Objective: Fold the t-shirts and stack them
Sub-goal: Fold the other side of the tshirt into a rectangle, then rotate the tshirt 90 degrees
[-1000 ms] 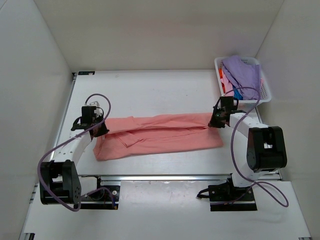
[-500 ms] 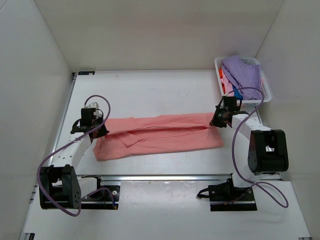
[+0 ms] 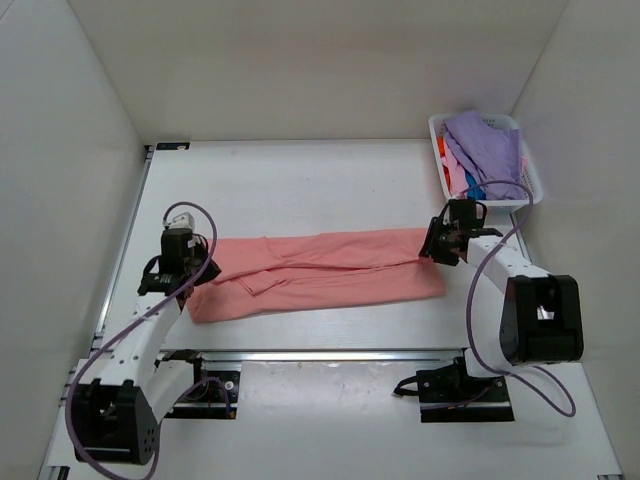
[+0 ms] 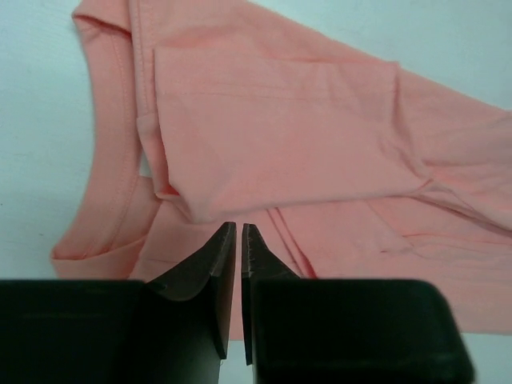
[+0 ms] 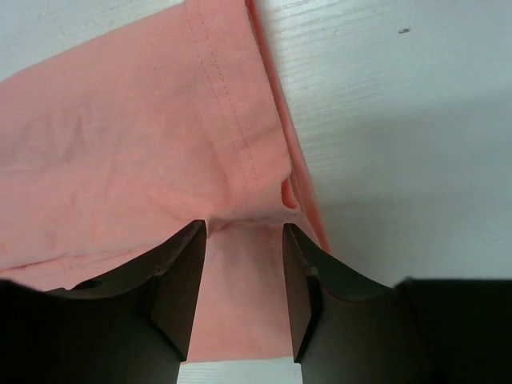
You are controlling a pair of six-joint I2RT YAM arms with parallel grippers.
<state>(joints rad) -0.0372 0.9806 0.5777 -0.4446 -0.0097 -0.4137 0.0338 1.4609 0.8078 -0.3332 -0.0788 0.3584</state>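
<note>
A salmon-pink t-shirt (image 3: 320,265) lies flat across the table as a long folded strip, its top edge doubled over. My left gripper (image 3: 190,270) sits at the strip's left end. In the left wrist view the left gripper (image 4: 240,228) has its jaws a thin slit apart above the t-shirt (image 4: 280,136), with nothing between them. My right gripper (image 3: 433,248) is at the strip's upper right corner. In the right wrist view the right gripper (image 5: 244,228) is open, straddling the hem fold of the t-shirt (image 5: 120,136) without pinching it.
A white basket (image 3: 533,182) stands at the back right, just behind the right gripper. It holds a lavender t-shirt (image 3: 485,140) on top, with bits of orange-red and blue cloth under it. White walls close in the table on three sides.
Both grippers were all but shut at the t-shirt's ends; the right one has now parted its jaws, while the left one is still all but shut and holds nothing. Both arms have drawn back a little toward the near edge. The t-shirt lies still.
</note>
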